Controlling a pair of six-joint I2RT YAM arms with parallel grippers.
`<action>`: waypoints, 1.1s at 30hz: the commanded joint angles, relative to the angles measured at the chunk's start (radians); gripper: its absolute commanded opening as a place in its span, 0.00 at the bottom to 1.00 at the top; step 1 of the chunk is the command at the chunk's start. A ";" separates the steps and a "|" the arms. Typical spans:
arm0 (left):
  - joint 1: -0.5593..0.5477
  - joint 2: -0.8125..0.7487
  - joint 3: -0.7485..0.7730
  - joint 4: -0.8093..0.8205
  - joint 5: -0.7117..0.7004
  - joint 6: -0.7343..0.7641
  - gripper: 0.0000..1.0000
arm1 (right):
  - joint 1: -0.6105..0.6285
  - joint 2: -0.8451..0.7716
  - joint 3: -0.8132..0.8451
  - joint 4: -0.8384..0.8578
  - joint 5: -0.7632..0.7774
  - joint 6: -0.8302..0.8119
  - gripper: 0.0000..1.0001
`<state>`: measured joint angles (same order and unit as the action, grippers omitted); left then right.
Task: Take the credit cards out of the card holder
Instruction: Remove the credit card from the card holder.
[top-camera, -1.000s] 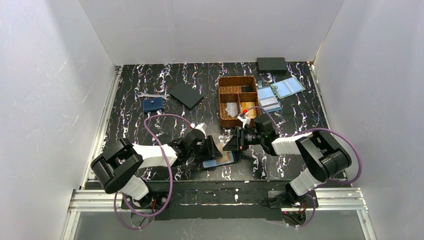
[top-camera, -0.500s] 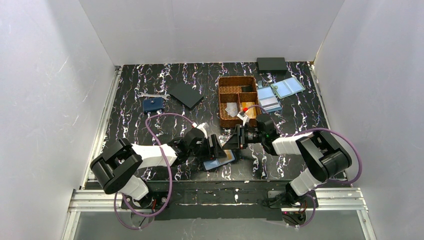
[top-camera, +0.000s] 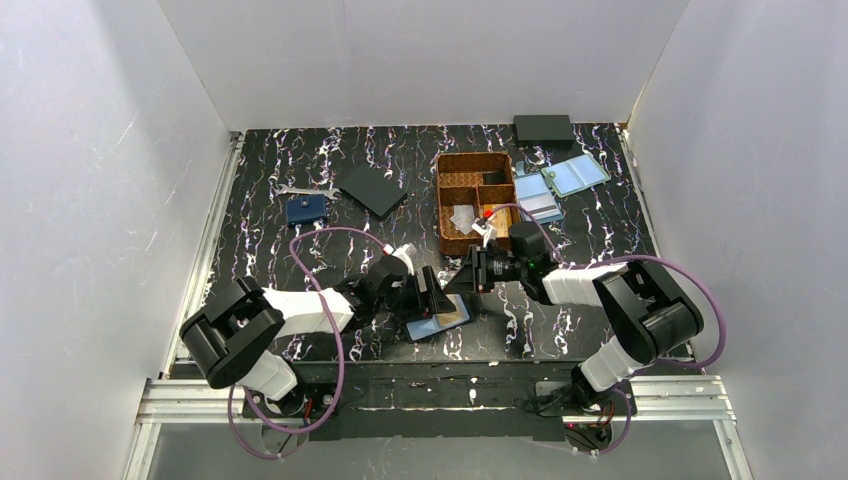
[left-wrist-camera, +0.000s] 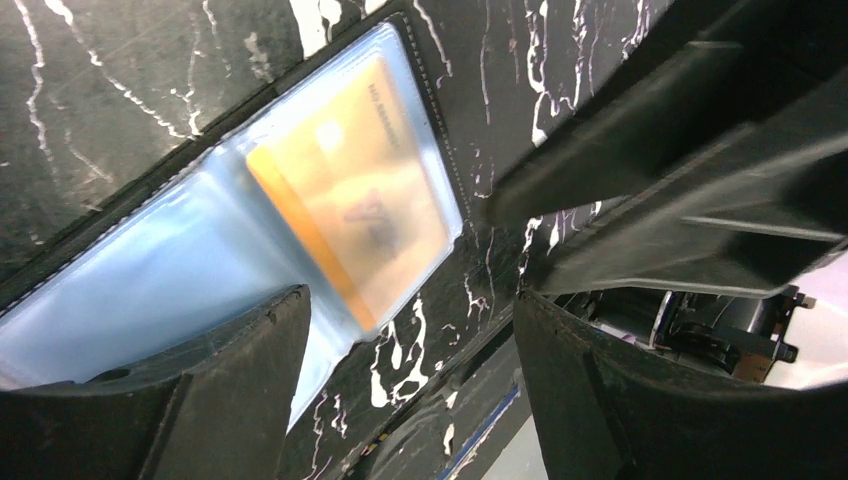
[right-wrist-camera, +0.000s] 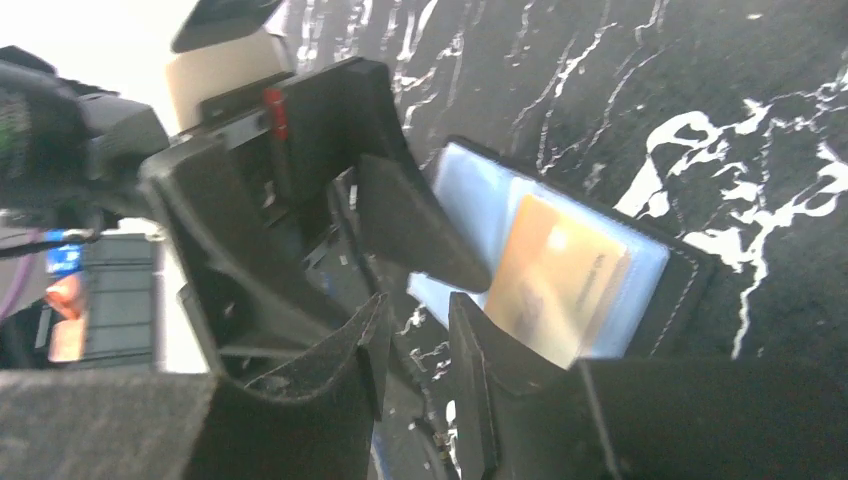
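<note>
One orange-gold credit card (left-wrist-camera: 350, 205) inside glossy clear-sleeved card holder (left-wrist-camera: 150, 270); left gripper (left-wrist-camera: 405, 300) wide, right gripper (right-wrist-camera: 415, 305) narrow.

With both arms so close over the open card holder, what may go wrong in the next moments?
1. The left fingers and right fingers crowd the same spot over the card holder; they may bump each other.
2. The orange card lies fully inside its clear sleeve, so fingers may slip on the plastic or pinch the sleeve too.
3. The card holder lies open on the table, apparently not clamped; pulling may drag it or fold it.
</note>
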<state>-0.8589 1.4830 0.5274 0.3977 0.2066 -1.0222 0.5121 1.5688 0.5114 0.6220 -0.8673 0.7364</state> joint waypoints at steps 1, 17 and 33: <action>-0.011 0.011 -0.022 0.042 -0.035 0.002 0.73 | 0.053 -0.030 0.058 -0.234 0.229 -0.231 0.37; -0.003 0.037 -0.020 0.041 -0.024 -0.004 0.70 | 0.051 0.000 0.081 -0.316 0.310 -0.309 0.45; 0.004 0.059 -0.020 0.041 -0.014 -0.012 0.69 | 0.052 0.022 0.081 -0.294 0.199 -0.259 0.44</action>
<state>-0.8589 1.5146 0.5186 0.4717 0.2070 -1.0519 0.5632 1.5700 0.5800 0.3141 -0.5713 0.4194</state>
